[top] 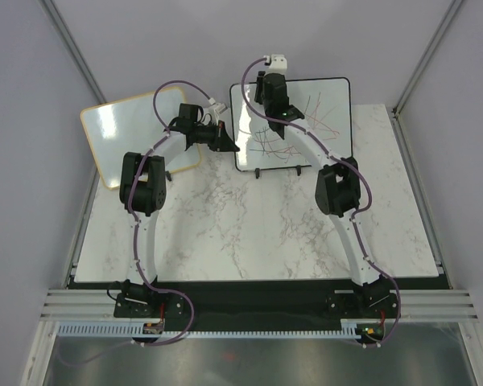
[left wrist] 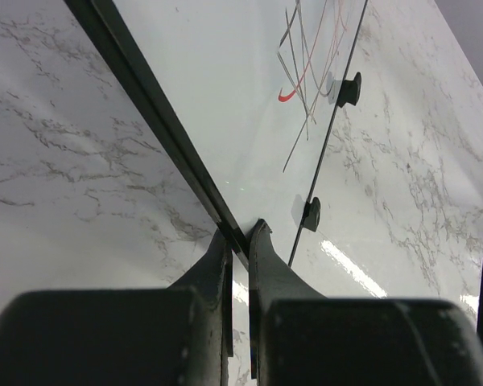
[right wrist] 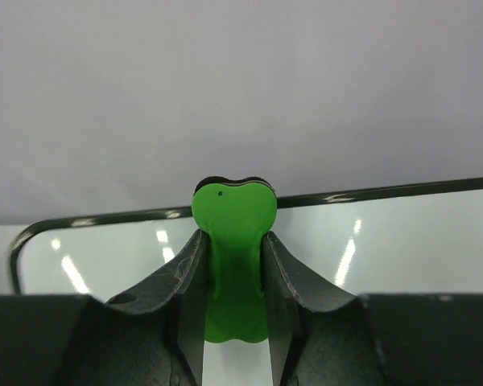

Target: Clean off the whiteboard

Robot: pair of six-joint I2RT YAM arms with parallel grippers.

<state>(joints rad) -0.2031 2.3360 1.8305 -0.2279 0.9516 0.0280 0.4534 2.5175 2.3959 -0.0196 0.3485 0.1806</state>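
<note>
The board (top: 332, 154) looks thin, light, slippery; hold its black edge, where the left claw (left wrist: 241, 233) pinches; the right claw (right wrist: 233, 239) pinches a green tool (right wrist: 233, 207) by its top.

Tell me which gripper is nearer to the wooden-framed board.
Left. The left gripper sits just right of the wooden-framed board; the right gripper is farther right, over the black-framed whiteboard.

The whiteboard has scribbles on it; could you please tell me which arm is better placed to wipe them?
Right. The right gripper holds a green eraser over the whiteboard, close to the scribbles. The left gripper is clamped on the board's left edge, apparently steadying it, and carries no eraser.
</note>
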